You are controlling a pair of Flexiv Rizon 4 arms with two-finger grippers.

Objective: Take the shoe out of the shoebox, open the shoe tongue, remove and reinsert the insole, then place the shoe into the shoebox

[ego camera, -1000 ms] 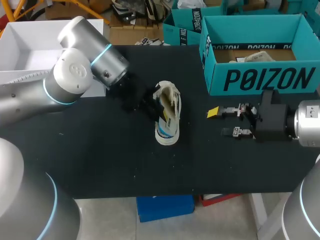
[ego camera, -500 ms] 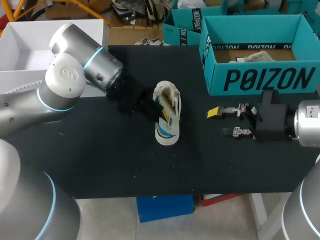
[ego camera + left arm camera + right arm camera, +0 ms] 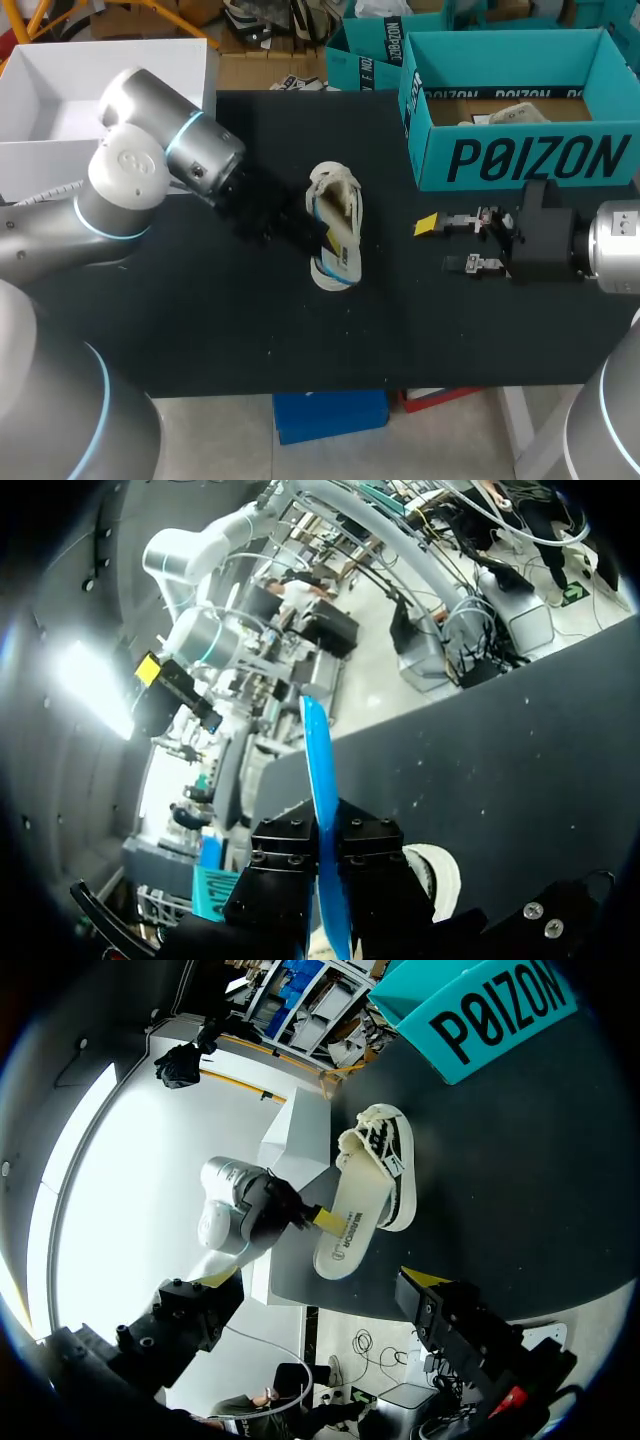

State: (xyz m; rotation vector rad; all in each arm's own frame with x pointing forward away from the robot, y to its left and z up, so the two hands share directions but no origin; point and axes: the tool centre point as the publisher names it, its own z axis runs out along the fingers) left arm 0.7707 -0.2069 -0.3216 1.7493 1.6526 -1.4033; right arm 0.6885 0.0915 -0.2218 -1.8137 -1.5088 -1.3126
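As the left arm (image 3: 130,170) drew toward the front, left gripper (image 3: 325,852): clamped on insole (image 3: 352,1222), drawing it out over sneaker's heel.
Right gripper (image 3: 437,244): unmoved, fingers spread wide.

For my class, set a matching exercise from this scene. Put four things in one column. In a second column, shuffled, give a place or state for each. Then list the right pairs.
Column one:
1. shoe
2. insole
3. shoebox
4. right gripper

Column two:
A. open, holding nothing
B. teal, at the far right of the table
C. pinched in the left gripper
D. on the middle of the table, outside the shoebox

Pairs: 1-D, 2-C, 3-B, 4-A
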